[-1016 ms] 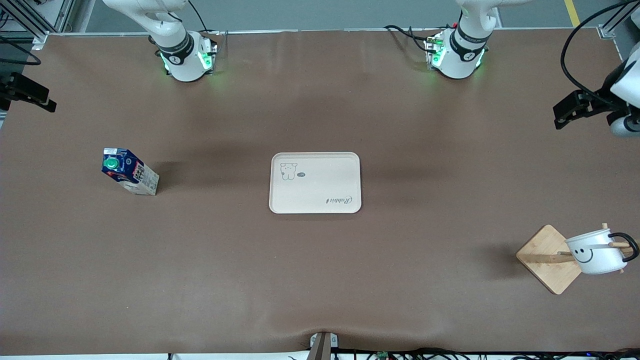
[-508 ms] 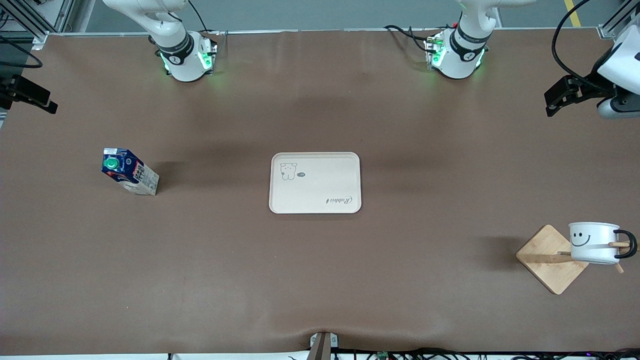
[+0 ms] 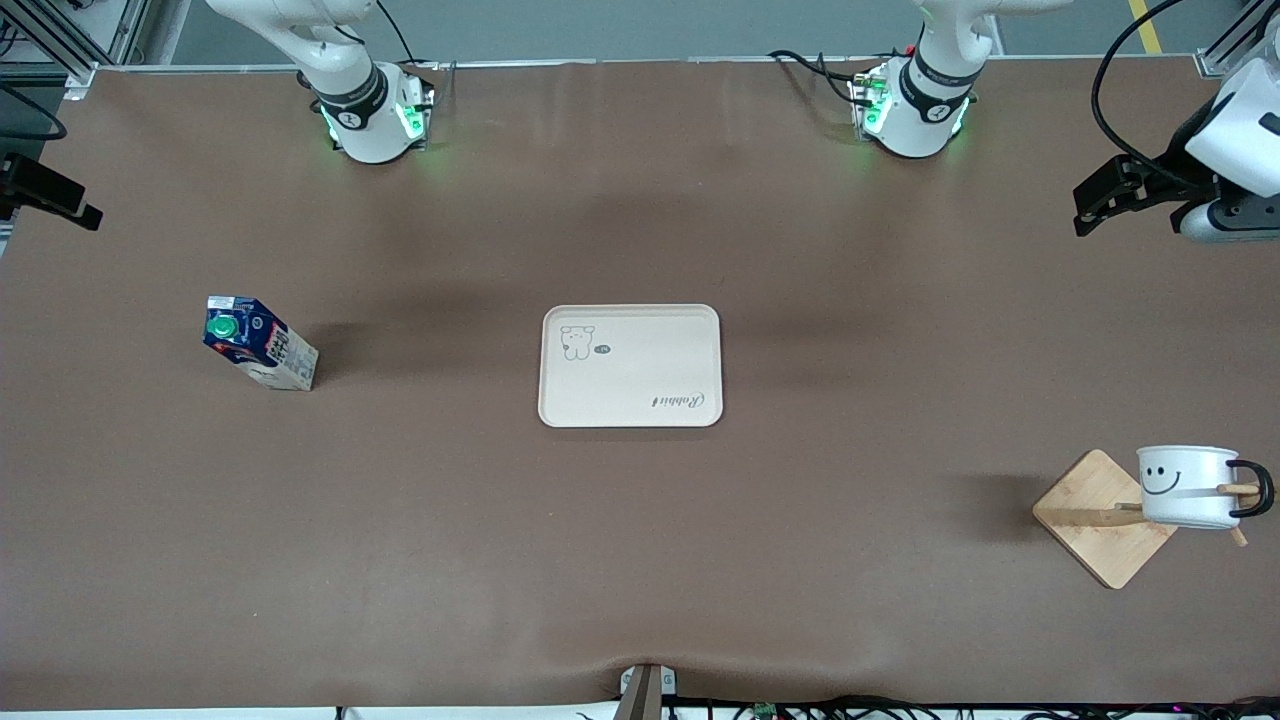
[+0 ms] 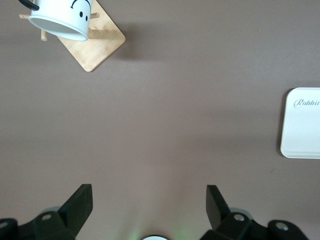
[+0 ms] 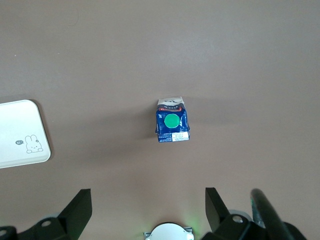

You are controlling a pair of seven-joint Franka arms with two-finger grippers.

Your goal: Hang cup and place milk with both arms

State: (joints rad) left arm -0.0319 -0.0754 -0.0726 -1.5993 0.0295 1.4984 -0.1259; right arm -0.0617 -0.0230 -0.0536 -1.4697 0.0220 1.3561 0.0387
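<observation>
The cup (image 3: 1185, 485), white with a black smiley face, hangs by its black handle on a peg of the wooden rack (image 3: 1090, 520), toward the left arm's end of the table. The left wrist view also shows the cup (image 4: 62, 17) and the rack (image 4: 97, 47). My left gripper (image 3: 1098, 203) is open and empty, up over that end's table edge, well apart from the cup; it also shows in the left wrist view (image 4: 149, 200). The milk (image 3: 258, 342) stands on the table toward the right arm's end and shows in the right wrist view (image 5: 172, 126). My right gripper (image 3: 45, 195) is open and empty (image 5: 149, 200).
A cream tray (image 3: 630, 365) with a small animal drawing lies at the table's middle, with nothing on it. Its edge shows in the left wrist view (image 4: 302, 125) and in the right wrist view (image 5: 20, 132). Brown table all round.
My left gripper has drawn slightly away from the rack. The cup has swung from tilted to hanging level on its peg. My right gripper has shifted slightly outward.
</observation>
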